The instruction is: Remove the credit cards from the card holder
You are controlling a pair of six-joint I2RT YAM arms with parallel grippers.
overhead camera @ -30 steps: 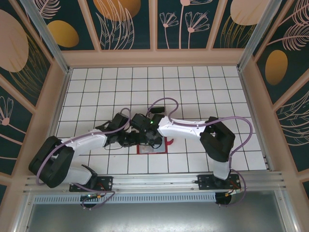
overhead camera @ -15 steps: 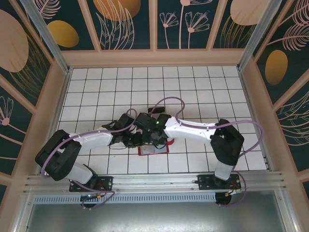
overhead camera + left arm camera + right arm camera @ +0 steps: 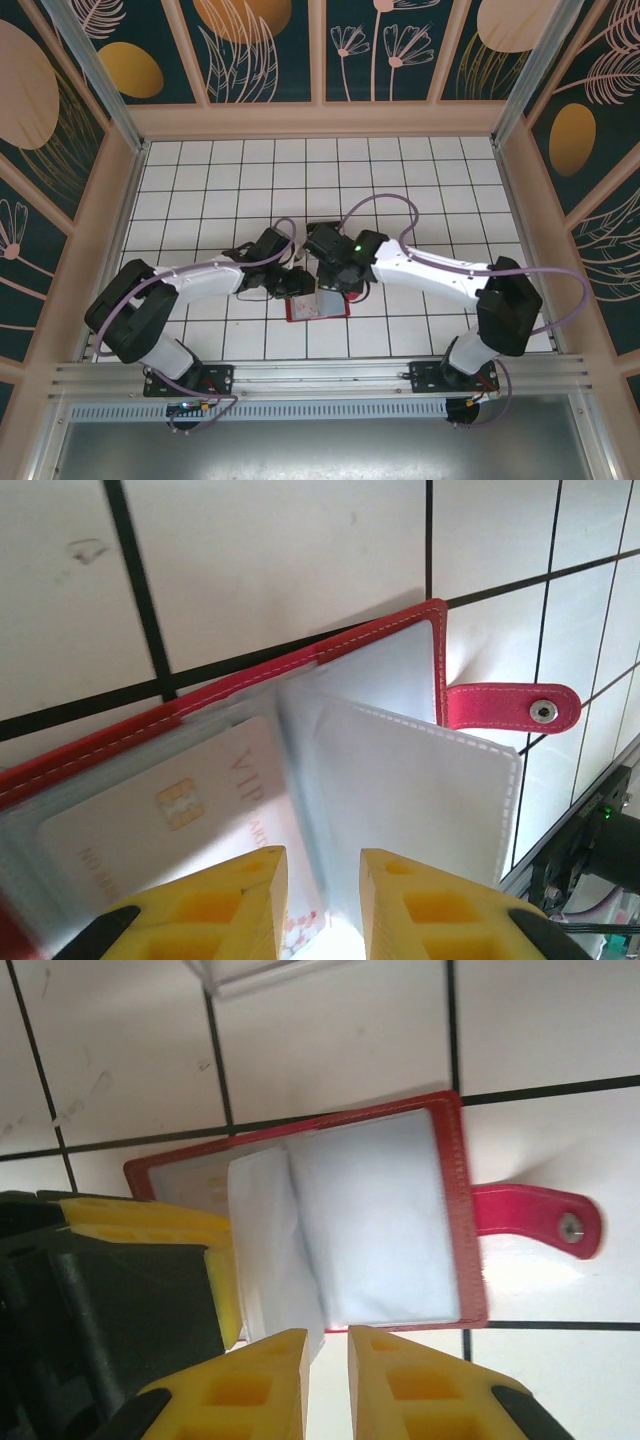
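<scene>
1. Meeting over the open red wallet (image 3: 320, 308): both my grippers, on the tiled table (image 3: 400, 180) toward my bases.
2. L gripper (image 3: 323, 865): fingers a narrow gap apart w/ a clear sleeve (image 3: 420, 800) running up between them; can't tell if it's pinched.
3. R gripper (image 3: 328, 1345): fingers a sliver apart at the wallet's edge.
4. Pale VIP card (image 3: 170, 810) sits in its sleeve; snap tab (image 3: 510, 708) lies flat.

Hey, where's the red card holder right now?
In the top view, the card holder lies open on the table near the middle, at the tips of the left gripper and right gripper.
</scene>
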